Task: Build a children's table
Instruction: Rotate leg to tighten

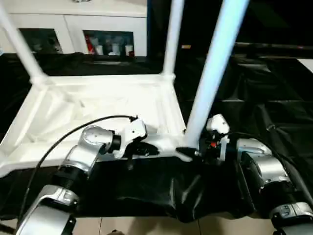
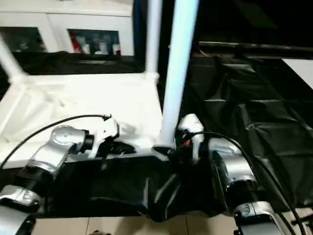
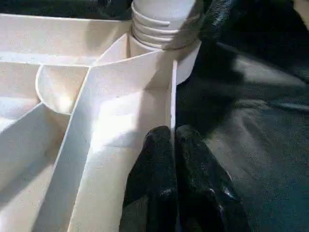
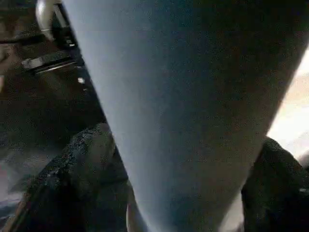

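Bench (image 1: 274, 112), draped overall in a creased, glossy black plastic sheet (image 2: 254, 112) hanging over its near edge. Lying directly on it: one white plastic children's table (image 1: 98, 112), inverted, ribbed underside upward, with tapered white tubular legs standing up from its corner sockets. Pale tiled floor (image 1: 146, 226) below the near edge.

forearms: silver metal, rounded tube segments, dark joint bands
left arm (image 1: 73, 166): thin black cable looping from elbow to wrist
wrists: white plastic housings, black joints
right wrist (image 1: 217, 128): small red mark on black part
fingers (image 3: 159, 159): black, rounded tips, glossy, slightly textured
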Controlling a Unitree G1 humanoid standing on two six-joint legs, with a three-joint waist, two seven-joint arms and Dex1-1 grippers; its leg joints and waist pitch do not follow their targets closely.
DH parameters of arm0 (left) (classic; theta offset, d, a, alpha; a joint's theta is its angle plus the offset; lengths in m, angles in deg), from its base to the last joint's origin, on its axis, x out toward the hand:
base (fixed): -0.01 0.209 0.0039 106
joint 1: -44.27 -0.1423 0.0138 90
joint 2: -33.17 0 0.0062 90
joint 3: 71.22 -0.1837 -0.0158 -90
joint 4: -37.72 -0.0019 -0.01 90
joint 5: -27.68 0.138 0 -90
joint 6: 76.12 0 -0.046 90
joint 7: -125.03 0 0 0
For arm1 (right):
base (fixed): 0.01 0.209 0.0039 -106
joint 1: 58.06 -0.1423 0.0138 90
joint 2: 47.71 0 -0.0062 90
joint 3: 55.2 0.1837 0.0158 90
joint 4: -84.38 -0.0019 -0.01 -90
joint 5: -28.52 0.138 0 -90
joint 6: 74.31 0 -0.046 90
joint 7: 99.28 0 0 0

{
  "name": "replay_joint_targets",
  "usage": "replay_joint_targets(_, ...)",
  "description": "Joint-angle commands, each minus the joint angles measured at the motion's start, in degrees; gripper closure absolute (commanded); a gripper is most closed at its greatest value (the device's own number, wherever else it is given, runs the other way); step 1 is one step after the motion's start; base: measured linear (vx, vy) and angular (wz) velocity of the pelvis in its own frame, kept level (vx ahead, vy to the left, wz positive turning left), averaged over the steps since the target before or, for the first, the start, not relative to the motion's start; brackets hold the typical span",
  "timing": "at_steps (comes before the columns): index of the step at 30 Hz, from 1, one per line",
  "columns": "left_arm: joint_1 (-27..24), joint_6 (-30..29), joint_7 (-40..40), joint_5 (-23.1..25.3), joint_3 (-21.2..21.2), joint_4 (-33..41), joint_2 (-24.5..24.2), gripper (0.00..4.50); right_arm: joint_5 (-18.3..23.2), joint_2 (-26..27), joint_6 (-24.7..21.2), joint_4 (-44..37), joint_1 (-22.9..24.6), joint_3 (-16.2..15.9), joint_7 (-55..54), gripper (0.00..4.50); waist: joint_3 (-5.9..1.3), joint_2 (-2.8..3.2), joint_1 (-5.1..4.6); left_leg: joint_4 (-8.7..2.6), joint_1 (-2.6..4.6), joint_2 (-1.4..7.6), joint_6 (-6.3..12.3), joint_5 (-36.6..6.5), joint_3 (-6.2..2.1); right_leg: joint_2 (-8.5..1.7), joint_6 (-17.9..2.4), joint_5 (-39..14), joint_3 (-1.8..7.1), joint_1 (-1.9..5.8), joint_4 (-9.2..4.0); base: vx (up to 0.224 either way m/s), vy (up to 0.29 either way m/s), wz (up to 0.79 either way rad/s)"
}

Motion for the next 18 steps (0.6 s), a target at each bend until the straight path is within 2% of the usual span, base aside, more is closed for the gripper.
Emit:
replay_joint_targets(1, -0.1, 0.2, -0.7, -2.7, 0.6, 0.6, 0.2, 4.50, 0.5, -0.4, -0.7, -1.5, 1.0, -1.4, 2.2, 0.60, -3.12, -0.92, 0.11, -3.35, 0.89, 2.62, 3.95, -12.1, -0.54, -2.82, -13.5, -10.5, 1.79, 2.17, -3.53, 0.000, 0.000, 0.00)
replay_joint_targets(6, -0.1, 0.1, -1.1, -2.6, 0.6, 0.6, -0.4, 4.50, -0.7, -0.4, -0.2, -1.0, 0.9, -2.3, 2.1, 1.02, -3.13, -0.96, 0.22, -3.36, 0.86, 2.51, 3.38, -11.6, -0.63, -2.90, -13.1, -10.6, 1.82, 2.25, -3.43, 0.000, 0.000, 0.00)
replay_joint_targets(11, -0.2, 0.1, -1.0, -2.9, 0.7, 0.5, -0.1, 4.50, 0.0, -0.2, -1.7, -2.5, 1.3, -2.2, 2.5, 1.37, -3.22, -0.98, 0.28, -3.22, 0.86, 2.46, 3.71, -10.5, -0.59, -2.82, -13.3, -9.2, 1.80, 2.34, -3.26, 0.000, 0.000, 0.00)
replay_joint_targets(13, -0.2, 0.5, -0.2, -2.5, 0.7, 0.2, 0.1, 4.50, 0.1, 0.0, -1.7, -2.8, 1.9, -2.3, 2.4, 1.67, -3.26, -0.97, 0.38, -3.13, 0.85, 2.46, 3.94, -10.1, -0.55, -2.84, -13.5, -8.4, 1.80, 2.37, -3.19, 0.000, 0.000, 0.00)
replay_joint_targets(17, 0.1, 1.1, 2.3, -1.7, 0.9, -0.6, 0.8, 4.50, -0.2, 0.7, -1.8, -2.6, 2.8, -2.4, 0.8, 1.90, -3.25, -1.00, 0.47, -3.15, 0.90, 2.48, 3.84, -10.6, -0.59, -2.84, -13.3, -9.1, 1.77, 2.34, -3.24, 0.000, 0.000, 0.00)
replay_joint_targets(18, 0.7, 1.0, 6.3, -0.4, 1.1, -1.5, 1.9, 4.50, -1.8, 2.2, -1.0, -0.3, 2.8, -1.9, -4.1, 1.90, -3.20, -0.98, 0.44, -3.18, 0.86, 2.48, 3.68, -10.8, -0.60, -2.88, -13.2, -9.6, 1.80, 2.27, -3.30, 0.000, 0.000, 0.00)
